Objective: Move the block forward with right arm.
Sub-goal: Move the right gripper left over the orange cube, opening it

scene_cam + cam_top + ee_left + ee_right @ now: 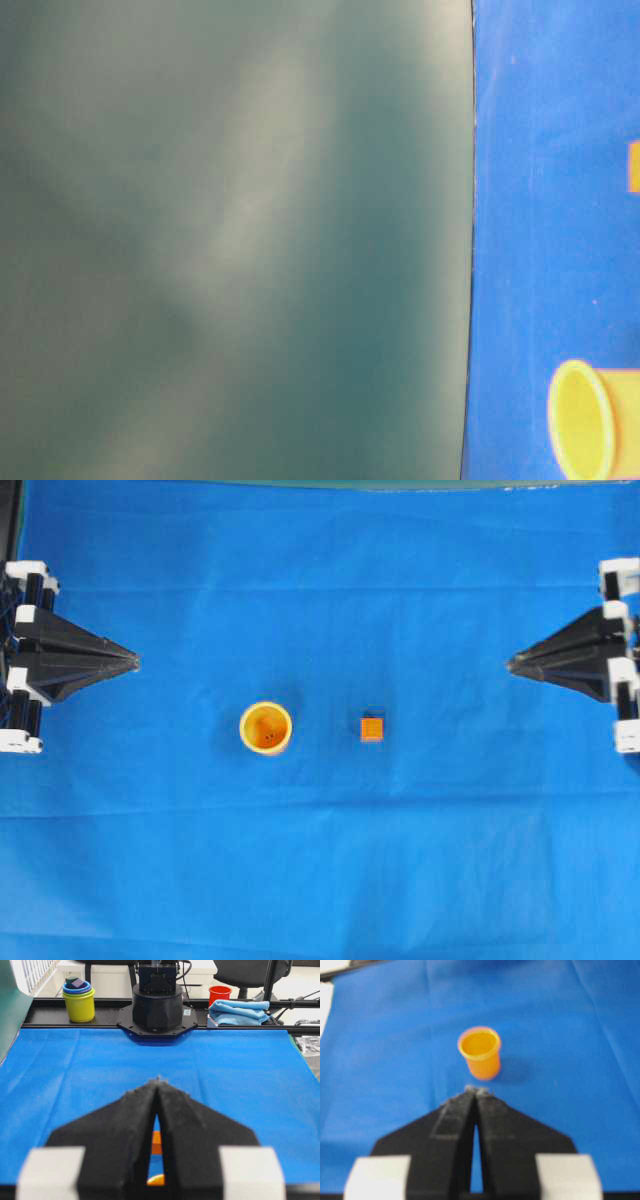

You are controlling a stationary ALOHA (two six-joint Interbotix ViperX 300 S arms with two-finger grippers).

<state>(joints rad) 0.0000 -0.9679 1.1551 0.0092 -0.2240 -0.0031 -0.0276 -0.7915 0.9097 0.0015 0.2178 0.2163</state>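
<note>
Overhead exterior view, entry for one blue-clothed worktop (330,880) and its contents.

Item: block (372,728), small orange cube, resting on the cloth near the worktop's centre, slightly toward the right edge. Untouched; nothing near it but the cup.

Item: cup (266,727), orange-yellow, upright, mouth up, level with the block on its left and clearly apart from it.

Item: right gripper (512,664), at the right edge, fingers pressed together to a point, holding nothing, well apart from the block. In the right wrist view the block is not visible; the closed fingers most likely hide it, while the cup shows just beyond their tips.

Item: left gripper (134,661), at the left edge, likewise closed and empty. A sliver of orange shows through the slit between its fingers in the left wrist view.

Risks, as judged:
- Closed tips meeting the cube off-centre would probably spin it or let it slip sideways rather than travel straight.
- Descending too low could drag and wrinkle the cloth, carrying the block with it.
- A push aimed along the cup's line would likely drive the block into the cup and tip it.
- The blurred wrist view offers poor guidance for alignment.
</note>
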